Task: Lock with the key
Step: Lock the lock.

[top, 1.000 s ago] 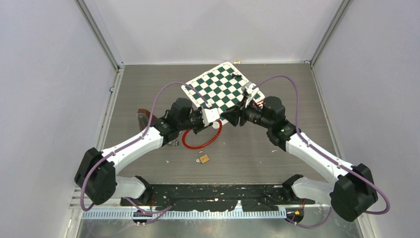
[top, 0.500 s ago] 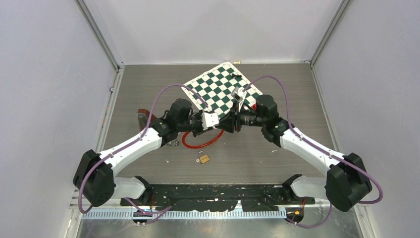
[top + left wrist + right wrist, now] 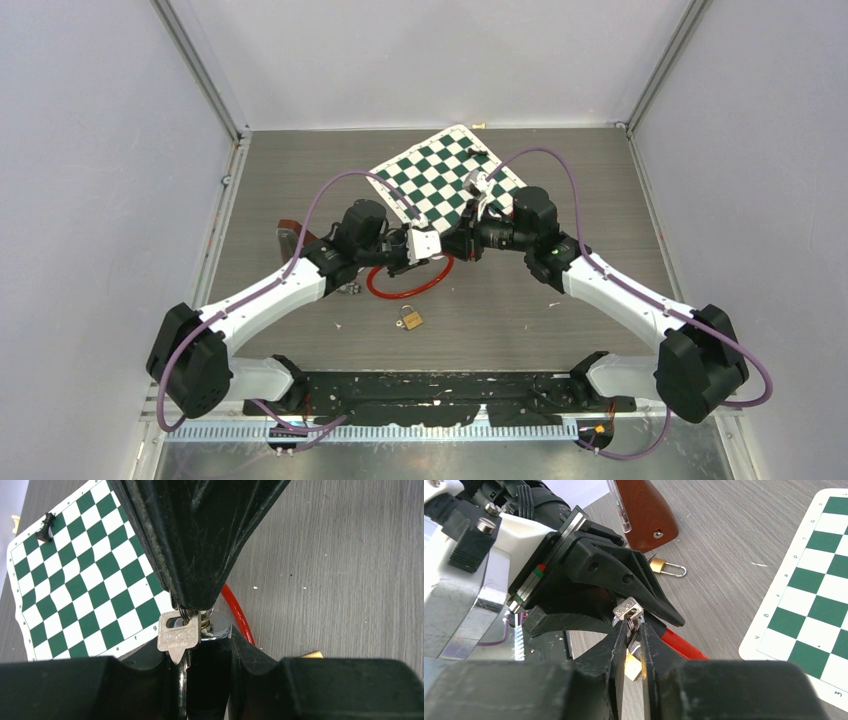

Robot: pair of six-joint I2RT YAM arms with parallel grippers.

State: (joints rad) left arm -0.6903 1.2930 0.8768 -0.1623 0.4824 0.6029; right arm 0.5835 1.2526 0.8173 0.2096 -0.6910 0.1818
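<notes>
1. Just off the near edge of the checkered mat, lifted clear of the desk, the key stamped LOCK hangs blade-down from its ring.
2. The right gripper is pinched together on the key's ringed end, fingertips almost meeting. A hold at the head probably gives the leverage for a twist.
3. Facing it tip to tip, the left gripper is clamped on a dark body whose chrome lock head shows just beside the key. Its fingers hide most of that body, so I cannot tell whether a blade already sits in the cylinder. Holding it aloft likely braces the lock while the other arm turns.
4. A red cable curls from that spot along the mat's near edge, and it seems to belong to the held lock.
5. Nearer the arm bases than the mat, a small brass padlock lies alone.
6. Off the mat's left side, a second padlock lies beside a brown wooden block.
7. A black chess piece lies on its side at the mat's far corner, well apart from the work.
</notes>
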